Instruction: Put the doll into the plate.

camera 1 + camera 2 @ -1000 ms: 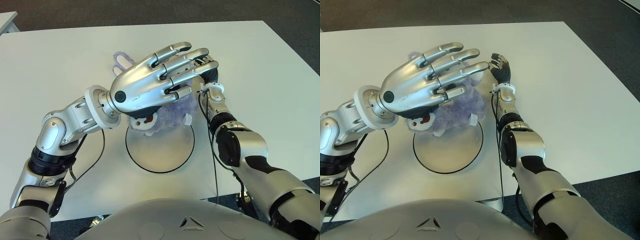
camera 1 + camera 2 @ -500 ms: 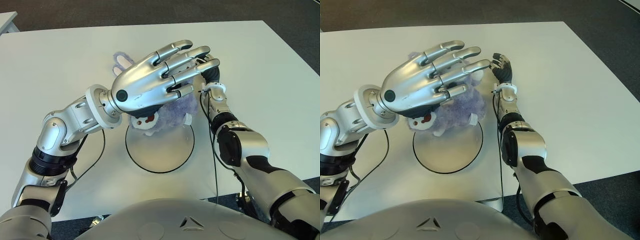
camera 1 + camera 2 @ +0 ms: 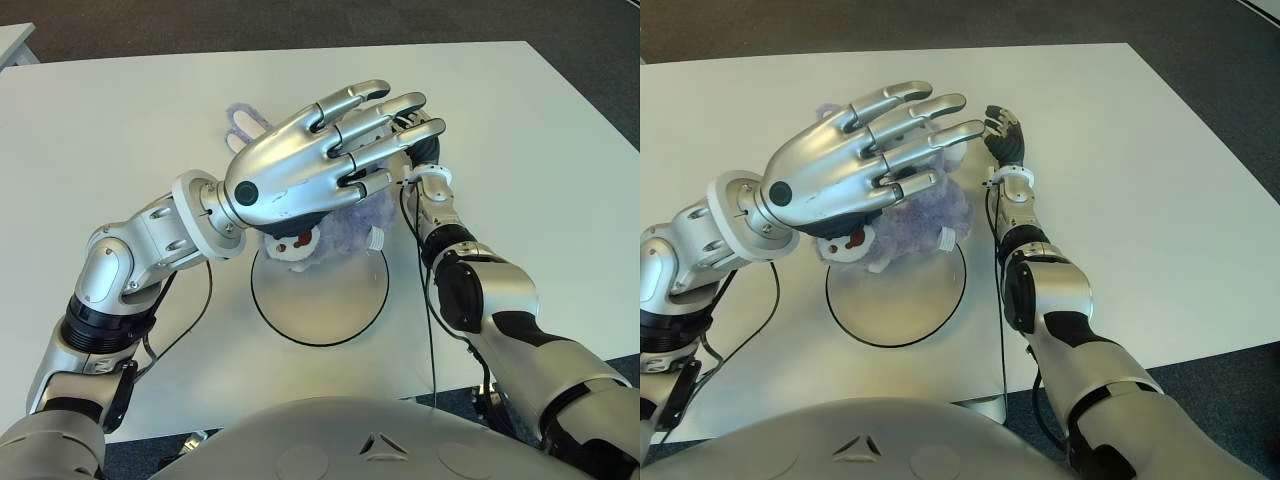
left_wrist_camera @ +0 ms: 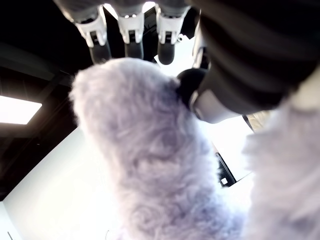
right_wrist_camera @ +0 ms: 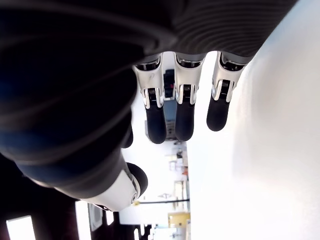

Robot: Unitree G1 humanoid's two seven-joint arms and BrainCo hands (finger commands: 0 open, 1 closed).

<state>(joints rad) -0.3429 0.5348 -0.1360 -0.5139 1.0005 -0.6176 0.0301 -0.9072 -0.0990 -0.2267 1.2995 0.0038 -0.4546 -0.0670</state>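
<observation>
While the doll (image 3: 345,215) is lying over the far rim of the plate (image 3: 320,300), near the table's (image 3: 120,110) middle, the sensible move, I judge, is lifting the left hand (image 3: 310,165) straight up so the fur is not dragged off. That hand is hovering over the doll with fingers (image 3: 375,110) extended, gripping nothing. The right hand (image 3: 1005,135) is showing just beside the doll's right, its fingers relaxed and holding nothing.

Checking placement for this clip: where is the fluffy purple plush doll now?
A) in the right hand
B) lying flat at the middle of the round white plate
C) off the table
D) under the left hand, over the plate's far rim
D: the fluffy purple plush doll sits beneath the left hand, overlapping the far rim of the round white plate.
</observation>
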